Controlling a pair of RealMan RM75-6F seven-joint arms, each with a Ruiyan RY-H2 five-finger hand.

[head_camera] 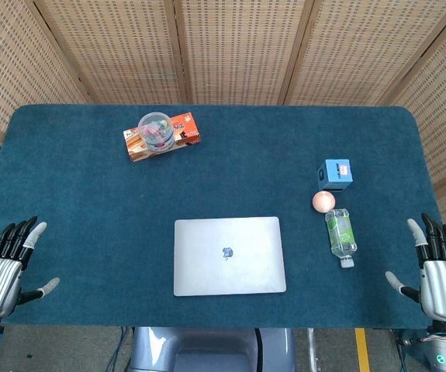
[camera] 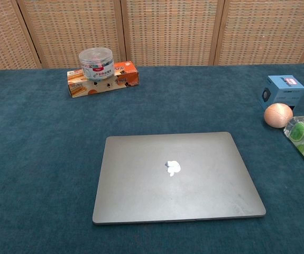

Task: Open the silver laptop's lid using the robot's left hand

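The silver laptop [head_camera: 229, 255] lies flat with its lid down near the front middle of the blue table [head_camera: 75, 186]; the chest view shows the laptop [camera: 175, 175] close up with a logo on the lid. My left hand [head_camera: 7, 268] is held above the table's front left corner, fingers spread, holding nothing, well left of the laptop. My right hand [head_camera: 434, 269] is held above the front right corner, fingers spread and empty. Neither hand appears in the chest view.
An orange box [head_camera: 163, 137] with a clear round tub [head_camera: 155, 129] on it stands at the back left. To the right of the laptop are a blue box [head_camera: 337, 173], a peach ball [head_camera: 323, 201] and a lying bottle [head_camera: 340, 235]. Wicker panels stand behind the table.
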